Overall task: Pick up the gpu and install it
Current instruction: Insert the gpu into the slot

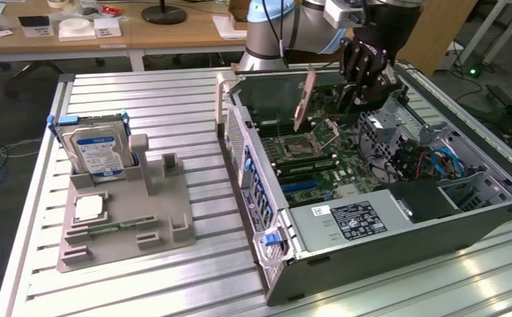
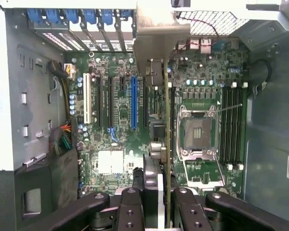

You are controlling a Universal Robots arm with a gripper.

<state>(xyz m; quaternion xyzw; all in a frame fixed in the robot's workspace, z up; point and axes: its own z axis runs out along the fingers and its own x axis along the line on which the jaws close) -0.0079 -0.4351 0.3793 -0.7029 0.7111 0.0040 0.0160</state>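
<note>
My gripper [image 1: 363, 91] hangs over the open computer case [image 1: 265, 198], shut on the gpu [image 1: 308, 99]. The card is held on edge, with its grey metal bracket pointing toward the case's rear wall. In the wrist view the gpu [image 2: 166, 144] appears edge-on between the black fingers [image 2: 130, 207], and its bracket [image 2: 159, 38] is near the rear slot openings. It hovers above the motherboard [image 2: 115, 110], in line with the dark slot between the blue slot [image 2: 133, 103] and the processor socket [image 2: 197, 132]. I cannot tell whether it touches the board.
A grey holder tray [image 1: 150, 228] at the exterior view's left carries the blue-labelled hard drive [image 1: 97, 148] and a small square silver processor chip [image 1: 88, 208]. A power supply [image 1: 353, 221] and cables [image 1: 440, 162] sit inside the case. A wooden desk [image 1: 176, 30] stands behind.
</note>
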